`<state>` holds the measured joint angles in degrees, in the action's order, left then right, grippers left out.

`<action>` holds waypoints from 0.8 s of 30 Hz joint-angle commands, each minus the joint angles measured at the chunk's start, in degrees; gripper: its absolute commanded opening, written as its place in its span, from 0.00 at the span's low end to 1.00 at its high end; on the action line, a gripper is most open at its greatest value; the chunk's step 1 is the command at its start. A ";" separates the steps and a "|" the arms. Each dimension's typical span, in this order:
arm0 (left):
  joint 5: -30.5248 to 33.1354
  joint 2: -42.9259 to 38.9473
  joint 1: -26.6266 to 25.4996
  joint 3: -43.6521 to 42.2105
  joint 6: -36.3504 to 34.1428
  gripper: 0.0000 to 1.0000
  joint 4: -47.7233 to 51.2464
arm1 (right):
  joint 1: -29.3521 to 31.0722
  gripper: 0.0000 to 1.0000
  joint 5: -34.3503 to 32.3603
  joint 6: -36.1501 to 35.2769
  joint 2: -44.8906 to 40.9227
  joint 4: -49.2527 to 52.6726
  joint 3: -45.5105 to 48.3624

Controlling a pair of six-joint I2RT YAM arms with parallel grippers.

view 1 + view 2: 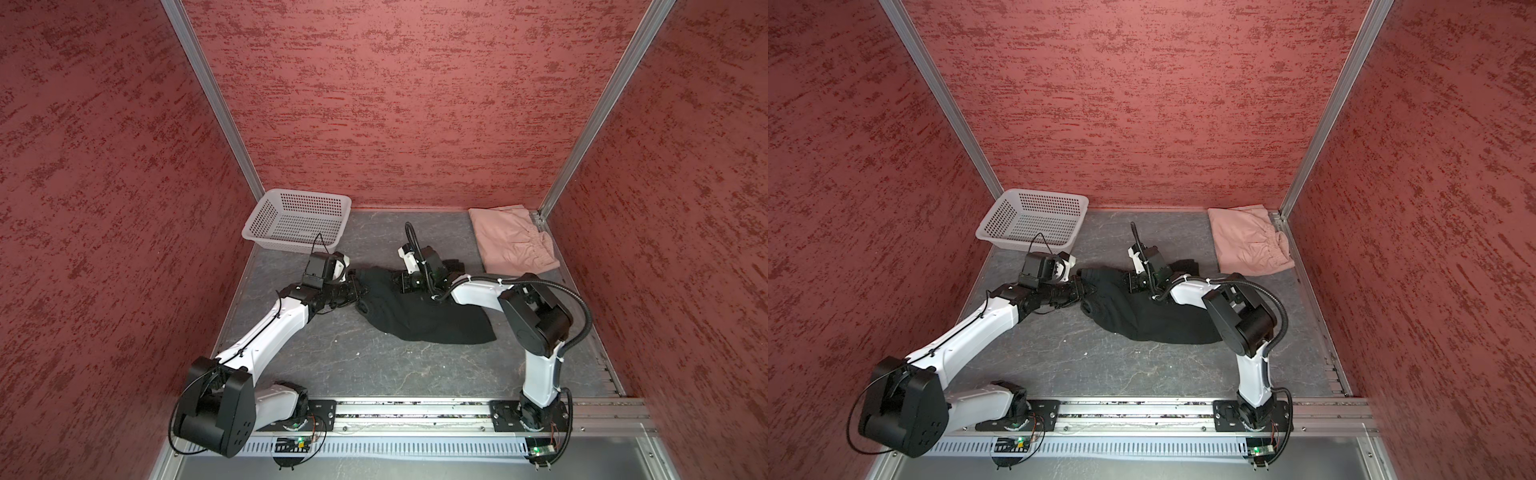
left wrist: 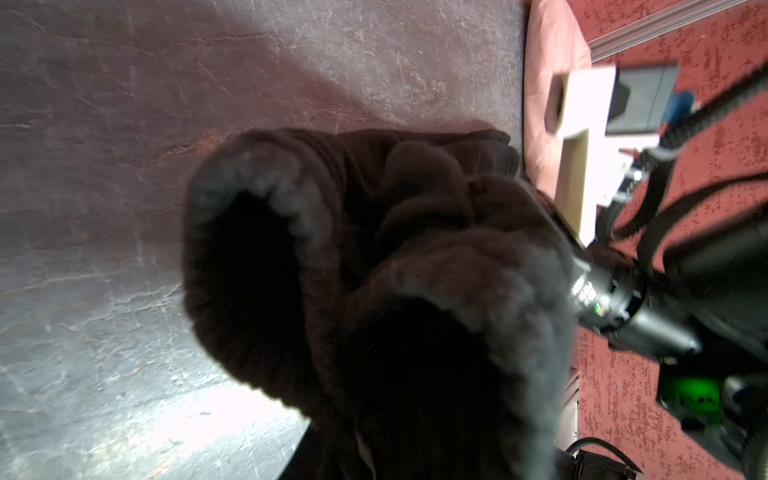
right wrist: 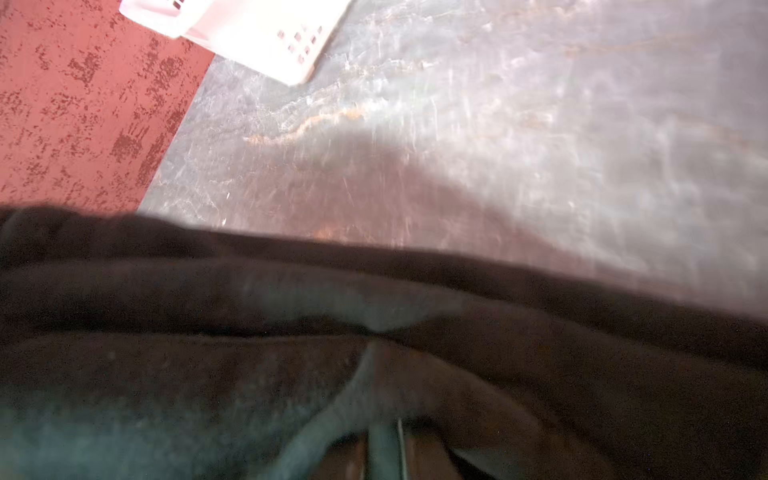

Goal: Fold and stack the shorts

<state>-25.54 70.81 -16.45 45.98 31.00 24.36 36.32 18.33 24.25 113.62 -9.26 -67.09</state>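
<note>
Left fingers (image 1: 352, 291) clamped on black shorts (image 1: 432, 320), edge raised for fold. Right fingers (image 1: 400, 284) under fabric, grip unclear. Pink shorts (image 1: 511, 241) folded aside, likely stack base.

Top views sharp, evenly lit — wrist views blur black shorts (image 3: 249, 374); table (image 3: 582, 104) glares.

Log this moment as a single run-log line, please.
black shorts: crumpled, centre | pink shorts: folded, far-right corner | left end effector: gripping black shorts' edge | right end effector: on black shorts, grip unclear | basket: empty
</note>
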 commanded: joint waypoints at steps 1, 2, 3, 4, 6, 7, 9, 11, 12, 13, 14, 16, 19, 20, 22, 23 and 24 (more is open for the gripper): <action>0.94 -1.76 0.10 3.10 -3.62 0.29 5.16 | -0.79 0.23 5.85 1.39 4.52 -0.21 -2.71; 2.27 -1.94 0.18 4.01 -4.24 0.28 6.84 | -0.80 0.26 7.60 1.94 5.00 -0.24 -2.66; 3.56 -2.14 0.43 5.01 -4.74 0.27 8.69 | -0.76 0.27 8.47 2.09 4.87 0.08 -2.40; 4.52 -2.25 0.74 6.07 -5.15 0.27 10.42 | -0.72 0.30 8.69 1.97 4.25 0.62 -1.92; 5.37 -2.25 1.49 8.14 -6.09 0.26 13.31 | -0.81 0.35 7.38 0.63 2.27 3.37 -1.40; 5.87 -2.24 1.76 9.37 -6.64 0.26 14.89 | -0.81 0.38 5.87 -0.03 0.95 4.64 -1.08; 6.75 -2.16 1.86 11.59 -7.90 0.26 17.64 | -1.15 0.44 4.00 -0.78 -1.61 6.02 -0.35; 7.70 -1.78 2.16 13.92 -9.20 0.26 20.64 | -1.97 0.46 3.73 -0.83 -4.07 5.97 0.81; 8.23 -1.28 2.52 15.32 -9.91 0.25 22.55 | -2.49 0.47 3.69 -0.89 -5.47 5.97 1.51; 8.73 -0.76 3.09 16.88 -10.59 0.25 24.63 | -3.01 0.48 3.29 -0.95 -6.81 6.20 2.33; 9.13 -0.23 3.56 18.08 -11.17 0.25 26.26 | -3.45 0.48 2.63 -1.14 -7.89 6.62 3.16; 9.92 0.63 4.84 20.49 -12.90 0.25 29.29 | -4.31 0.49 0.98 -1.88 -10.00 8.25 4.99; 10.11 1.09 6.61 22.48 -14.64 0.25 31.75 | -3.50 0.40 -0.17 -5.29 -10.30 12.13 5.21; 10.16 1.09 7.00 22.94 -15.12 0.24 32.16 | -2.48 0.37 -0.55 -5.76 -9.87 13.05 4.75; 10.24 1.26 7.56 23.82 -15.84 0.24 32.75 | -0.14 0.29 1.13 -5.50 -8.77 10.56 5.10; 10.16 1.43 7.72 24.17 -16.02 0.24 32.81 | 0.50 0.26 2.63 -4.49 -7.95 8.51 5.25; 9.92 1.76 7.70 24.69 -16.28 0.24 32.92 | 1.29 0.23 4.42 -3.28 -6.76 6.42 4.93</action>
<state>-15.81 72.03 -9.08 68.40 17.37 55.75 34.70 19.84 21.02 104.38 -0.16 -62.39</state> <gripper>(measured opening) 0.243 0.251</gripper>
